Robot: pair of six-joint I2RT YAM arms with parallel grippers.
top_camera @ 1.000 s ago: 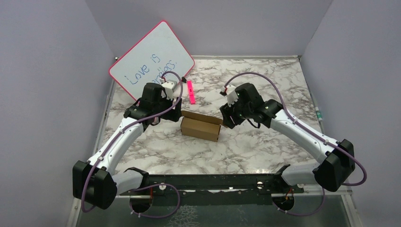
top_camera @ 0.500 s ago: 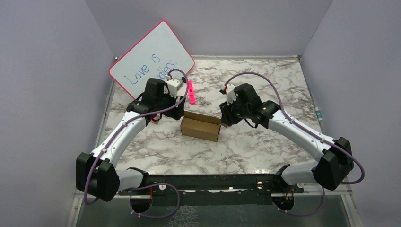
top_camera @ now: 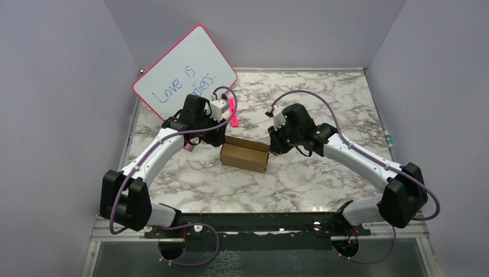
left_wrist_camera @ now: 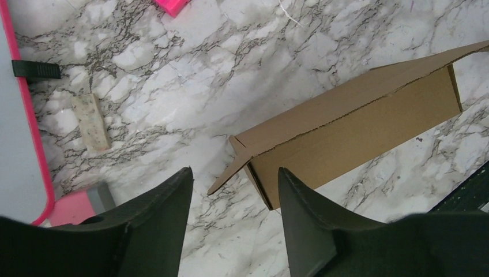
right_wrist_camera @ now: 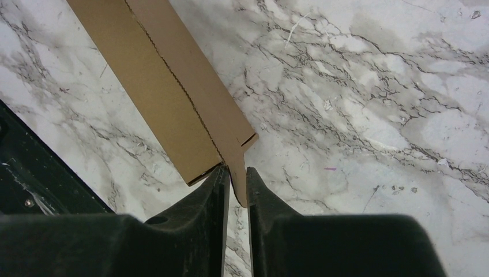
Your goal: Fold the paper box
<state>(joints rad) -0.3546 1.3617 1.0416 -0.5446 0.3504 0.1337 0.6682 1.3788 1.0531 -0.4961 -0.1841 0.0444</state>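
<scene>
The paper box (top_camera: 245, 154), plain brown cardboard folded into a long open shape with upright walls, lies mid-table between both arms. My left gripper (top_camera: 217, 137) is at its left end. In the left wrist view the gripper (left_wrist_camera: 234, 170) is open, and the box's (left_wrist_camera: 357, 115) loose end flap (left_wrist_camera: 230, 170) points into the gap without touching either finger. My right gripper (top_camera: 272, 144) is at the box's right end. In the right wrist view the gripper (right_wrist_camera: 236, 168) is closed to a narrow slit on the box's (right_wrist_camera: 173, 86) end flap (right_wrist_camera: 237, 182).
A pink-rimmed whiteboard (top_camera: 185, 70) with blue writing leans at the back left. A pink marker (top_camera: 233, 113) lies just behind the box. The left wrist view shows a small beige block (left_wrist_camera: 91, 122) and a black clip (left_wrist_camera: 36, 69) by the board's rim (left_wrist_camera: 36, 133). Purple walls stand on three sides.
My left arm has moved right and forward, bringing its gripper nearer the box's left end. My right gripper has shifted slightly left at the box's right end. The box has not moved.
</scene>
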